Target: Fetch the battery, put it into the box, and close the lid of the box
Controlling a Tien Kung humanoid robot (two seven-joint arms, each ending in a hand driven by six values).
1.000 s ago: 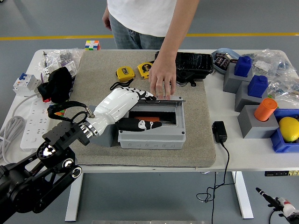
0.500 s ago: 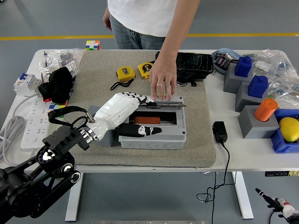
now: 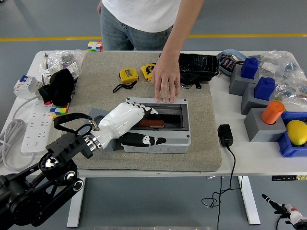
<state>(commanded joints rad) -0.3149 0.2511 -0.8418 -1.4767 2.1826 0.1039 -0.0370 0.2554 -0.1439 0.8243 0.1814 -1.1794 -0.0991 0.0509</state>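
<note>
**Hand over the box, battery inside**

The left hand (image 3: 132, 122) (white, fingers spread, gripping nothing) lies across the gray box (image 3: 156, 126) at its 9 o'clock side. The battery (image 3: 152, 123) sits inside. At the box's 12 o'clock edge, a person's hand (image 3: 166, 81) presses flat.

Looks like a lab or test hall to me: smooth grey floor (image 3: 48, 21) with a yellow line (image 3: 53, 38), white table (image 3: 230, 158) crowded with a power strip (image 3: 33, 125), tape measures (image 3: 128, 74), bagged parts (image 3: 64, 60) and blue bins (image 3: 293, 143).
</note>
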